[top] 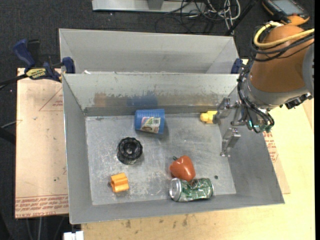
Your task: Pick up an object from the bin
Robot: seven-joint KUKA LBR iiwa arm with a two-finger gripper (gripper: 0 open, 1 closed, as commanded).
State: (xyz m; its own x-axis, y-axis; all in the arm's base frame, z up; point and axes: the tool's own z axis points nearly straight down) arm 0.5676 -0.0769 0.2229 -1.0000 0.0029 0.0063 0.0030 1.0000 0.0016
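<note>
Grey metal bin (75, 149), sloped walls, flat floor. Arm (280, 64) with orange cover enters from the right. Gripper (227, 146) hangs low over bare floor on the right side of the bin, close to the right wall. How far it is open: cannot tell from this angle. Nothing seen in its grasp.

Contents:
- Blue can (150, 121), on its side at the back wall, centre.
- Crushed green can (191, 189), on its side, front right.
- Red pepper (182, 168), touching the green can from behind.
- Black round part (130, 150), left of centre.
- Orange block (119, 182), front left.
- Small yellow piece (207, 117), at the back wall, just left of the gripper and nearest to it.
</note>
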